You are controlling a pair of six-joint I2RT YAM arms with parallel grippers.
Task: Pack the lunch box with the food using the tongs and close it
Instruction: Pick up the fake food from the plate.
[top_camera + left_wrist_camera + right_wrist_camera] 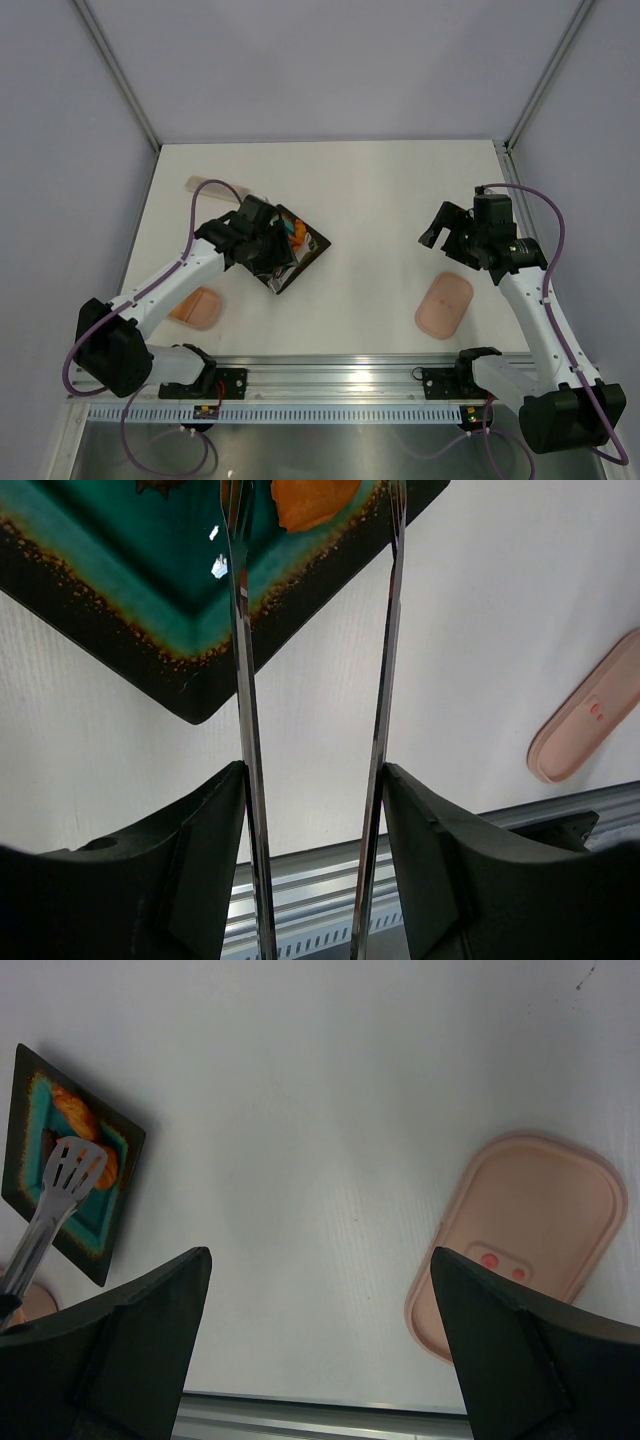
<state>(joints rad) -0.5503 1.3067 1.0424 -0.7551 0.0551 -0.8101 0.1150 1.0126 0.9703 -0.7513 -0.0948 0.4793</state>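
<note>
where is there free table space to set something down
Widest free patch: mid-table, between the dark tray and the pink lid. The far strip beyond both is bare too. Crowded on the left: tray, tongs, pink box, pale case.

The white surface [380,200] carries a dark square tray [316,250] left of centre, the pink lunch box [197,305] front left, its lid [444,305] front right, and a pale case [215,186] far left.

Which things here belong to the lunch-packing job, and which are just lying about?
Job: tongs, orange food, lunch box, spotted lid.
Lying about: pale case; dark tray, only holding the food.
</note>
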